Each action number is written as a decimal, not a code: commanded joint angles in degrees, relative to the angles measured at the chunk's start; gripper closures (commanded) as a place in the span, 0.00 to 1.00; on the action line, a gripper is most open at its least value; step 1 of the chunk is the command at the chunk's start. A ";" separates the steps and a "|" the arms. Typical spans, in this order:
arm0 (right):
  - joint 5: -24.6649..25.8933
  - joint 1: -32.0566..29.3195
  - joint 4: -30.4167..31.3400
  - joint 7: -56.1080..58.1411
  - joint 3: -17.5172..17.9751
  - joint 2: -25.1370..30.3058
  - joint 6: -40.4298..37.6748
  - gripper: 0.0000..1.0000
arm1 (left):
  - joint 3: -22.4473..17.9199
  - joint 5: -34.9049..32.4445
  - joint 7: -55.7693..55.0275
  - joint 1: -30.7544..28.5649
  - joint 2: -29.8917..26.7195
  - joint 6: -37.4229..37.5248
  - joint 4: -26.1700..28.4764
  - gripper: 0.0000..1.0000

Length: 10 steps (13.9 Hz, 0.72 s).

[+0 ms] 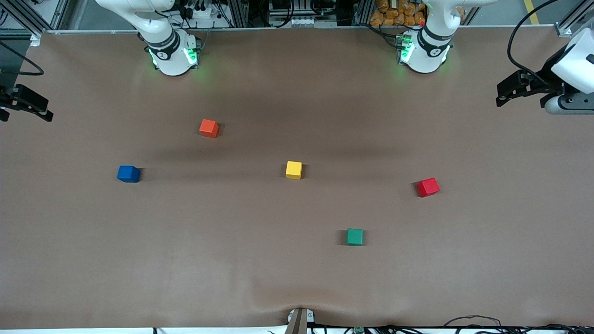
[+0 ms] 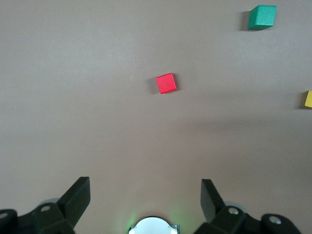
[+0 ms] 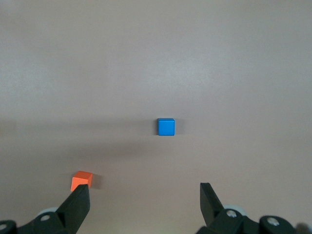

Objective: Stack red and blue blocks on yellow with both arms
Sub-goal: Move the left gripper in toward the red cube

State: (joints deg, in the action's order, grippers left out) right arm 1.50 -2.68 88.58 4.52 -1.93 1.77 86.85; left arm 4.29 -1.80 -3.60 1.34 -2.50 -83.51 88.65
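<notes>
The yellow cube (image 1: 293,170) sits mid-table. The blue cube (image 1: 128,173) lies toward the right arm's end and shows ahead of the fingers in the right wrist view (image 3: 165,126). The red cube (image 1: 428,187) lies toward the left arm's end, also in the left wrist view (image 2: 166,83). My left gripper (image 1: 503,93) hangs over the left arm's end of the table, open and empty (image 2: 145,187). My right gripper (image 1: 44,109) hangs over the right arm's end, open and empty (image 3: 145,191). All five cubes stand apart on the brown table (image 1: 232,260).
An orange-red cube (image 1: 209,128) lies nearer the right arm's base (image 1: 174,55) than the blue cube. A green cube (image 1: 354,236) sits nearer the front camera than the red and yellow ones. A small fixture (image 1: 299,320) sits at the table's front edge.
</notes>
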 commanded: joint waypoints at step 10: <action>-0.88 -1.28 1.25 -0.82 0.52 1.22 -0.28 0.00 | -0.07 0.14 -0.36 -2.22 1.80 -1.92 -1.29 0.00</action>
State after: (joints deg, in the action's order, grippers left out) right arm 1.47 -2.94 88.64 4.43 -1.93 1.77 86.59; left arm 4.13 -1.80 -3.72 -0.77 -1.06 -85.55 88.61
